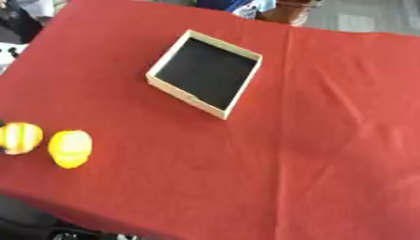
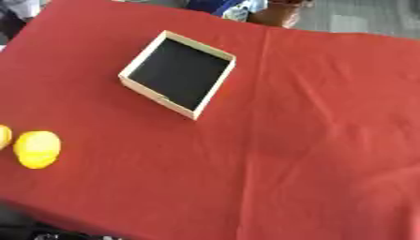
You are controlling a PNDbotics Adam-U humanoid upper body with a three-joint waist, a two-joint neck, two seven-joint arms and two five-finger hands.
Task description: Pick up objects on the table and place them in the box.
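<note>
- Box [image 1: 205,73]: shallow, pale wooden walls, black floor, nothing inside; sits askew on the far half of the red tablecloth [image 1: 311,140]
- Lemon [image 1: 70,148], yellow, lies near the left edge, well apart from the box
- Second yellow round thing [image 1: 19,137] just beside the lemon, at the left border; faint stripes, kind unclear
- Neither robot hand can be made out in either view, so their state cannot be told
</note>
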